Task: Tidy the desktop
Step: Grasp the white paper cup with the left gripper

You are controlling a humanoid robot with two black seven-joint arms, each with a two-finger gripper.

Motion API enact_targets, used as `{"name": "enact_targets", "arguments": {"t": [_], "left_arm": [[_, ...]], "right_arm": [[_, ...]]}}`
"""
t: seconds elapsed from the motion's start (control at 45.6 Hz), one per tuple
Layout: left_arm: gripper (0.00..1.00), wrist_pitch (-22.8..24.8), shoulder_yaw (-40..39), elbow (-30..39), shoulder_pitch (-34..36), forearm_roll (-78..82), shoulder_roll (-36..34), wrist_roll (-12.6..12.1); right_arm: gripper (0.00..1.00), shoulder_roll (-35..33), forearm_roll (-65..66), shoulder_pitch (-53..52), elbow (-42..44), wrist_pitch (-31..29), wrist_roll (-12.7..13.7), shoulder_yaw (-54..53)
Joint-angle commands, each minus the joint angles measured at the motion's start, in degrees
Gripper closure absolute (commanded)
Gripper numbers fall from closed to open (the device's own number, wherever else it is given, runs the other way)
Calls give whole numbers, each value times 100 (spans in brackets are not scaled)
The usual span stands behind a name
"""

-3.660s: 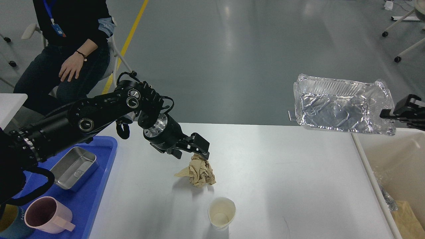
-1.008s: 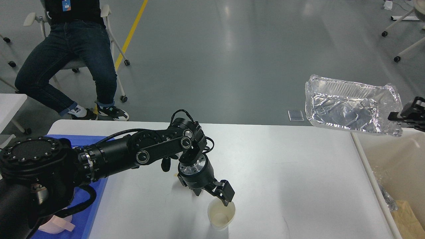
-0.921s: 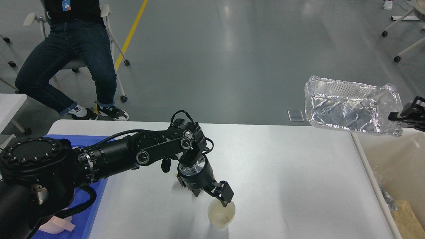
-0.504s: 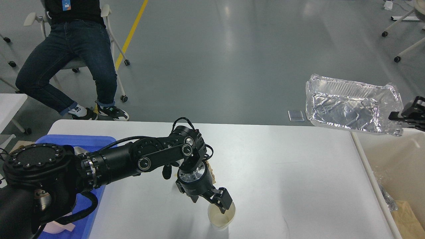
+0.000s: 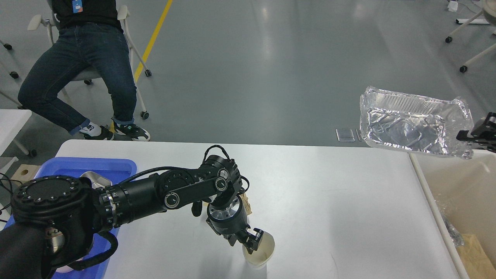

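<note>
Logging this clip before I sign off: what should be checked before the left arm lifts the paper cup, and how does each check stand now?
1. Left gripper at the paper cup's rim, one finger inside: ok.
2. Jaws firmly closed on the rim: cannot tell.
3. Cup upright on the desktop: ok.
4. Crumpled brown paper mostly hidden behind the left wrist; clear of the lift: cannot tell.
5. Right gripper holds the foil tray in the air, apart from the cup: ok.
6. Cream bin beside the desktop, open for a drop: ok.

Bright even overhead light, floor glare (image 5: 267, 35), soft shadows, sharp focus
</note>
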State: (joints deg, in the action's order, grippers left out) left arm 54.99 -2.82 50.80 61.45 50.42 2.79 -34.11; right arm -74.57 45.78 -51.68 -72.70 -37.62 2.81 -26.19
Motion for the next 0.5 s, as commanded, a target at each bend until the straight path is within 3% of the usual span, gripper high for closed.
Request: {"name": "enact_targets", "arguments": {"t": [0.0,0.11,0.351,0.482], "left_arm": [[62,1,-25,0,-1,73,11,-34],[79,1,-17,0,-10,117,20,-51],[98,1,-8,0,25,153,38,-288],[100,1,-43,0,34,153,38,-421]], "right_arm": [[100,-14,1,9,2,0,-8,0],[100,-32,1,9,2,0,-8,0],[100,-49,1,44,2,0,-8,0],[100,-58,1,44,2,0,-8,0]]}}
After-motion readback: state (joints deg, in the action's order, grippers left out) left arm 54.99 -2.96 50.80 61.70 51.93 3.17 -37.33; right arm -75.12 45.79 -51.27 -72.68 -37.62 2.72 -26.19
